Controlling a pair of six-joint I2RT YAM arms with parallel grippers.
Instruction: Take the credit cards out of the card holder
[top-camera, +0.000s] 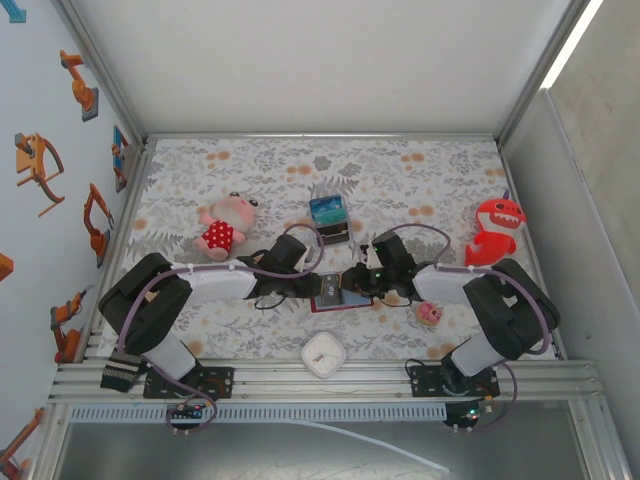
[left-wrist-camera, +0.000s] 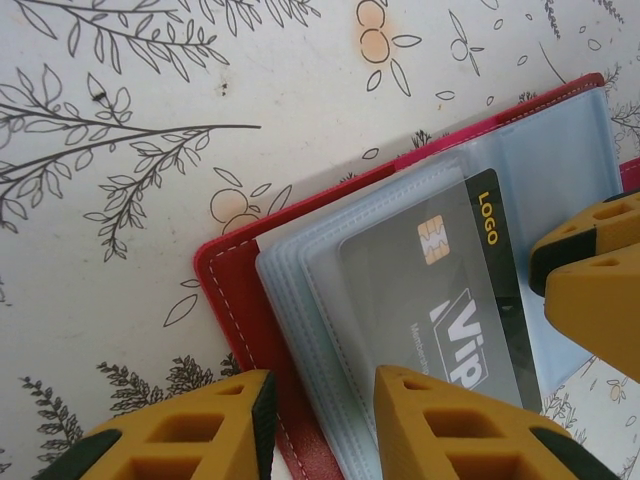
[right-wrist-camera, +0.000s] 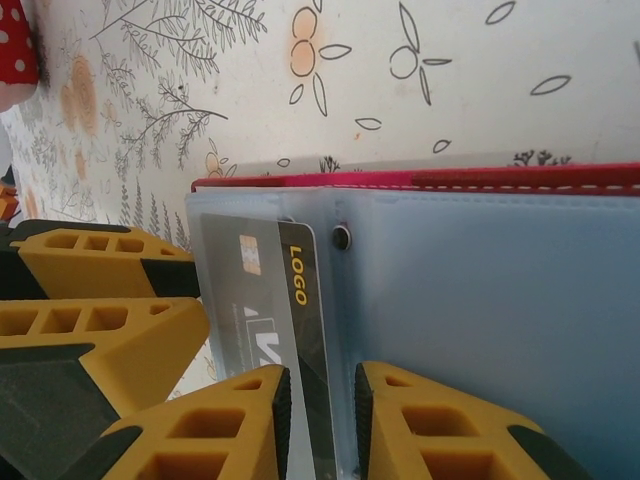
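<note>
1. Right wrist view: my right gripper (right-wrist-camera: 322, 380) is closing on one edge of the dark credit card (right-wrist-camera: 262, 290), which sits partly inside a clear sleeve (right-wrist-camera: 500, 320).
2. The card holder (right-wrist-camera: 480, 178) lies open on the table (right-wrist-camera: 450, 60), between the two arms, toward the near edge.
3. My left gripper (left-wrist-camera: 322, 388) is spread moderately, straddling the holder's left red cover; whether it presses down, I cannot tell.
4. Risk: the grip may catch the sleeve with the card, so a pull would drag the whole holder.
5. Risk: a weak hold-down lets the holder slide; a slick card may slip free.
</note>
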